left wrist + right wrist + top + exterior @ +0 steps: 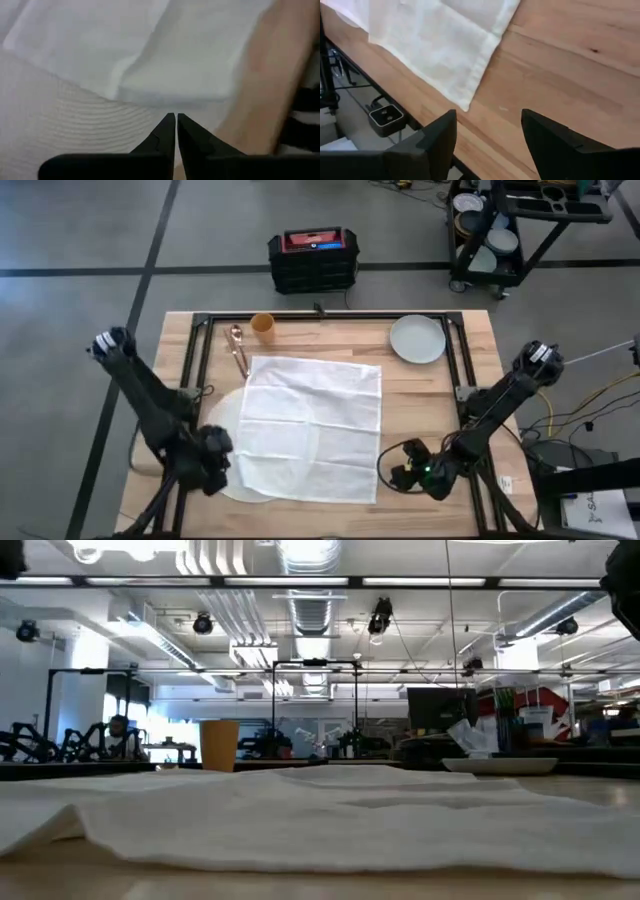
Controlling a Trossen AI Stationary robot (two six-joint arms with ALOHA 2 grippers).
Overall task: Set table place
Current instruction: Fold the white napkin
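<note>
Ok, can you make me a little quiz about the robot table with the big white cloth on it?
1. True or false: the white cloth lies spread over part of the round white mat.
2. Which thing stands nearest the spoon? A) the orange cup B) the plate C) the right gripper
3. Fill in: the left gripper has its fingers ____, while the right gripper's fingers are ____.

Key:
1. True. The mat's curved edge shows past the cloth on the left arm's side.
2. A. Cup and spoon both sit at the table's far edge; the plate is off toward the right arm's side.
3. shut; open.
</note>
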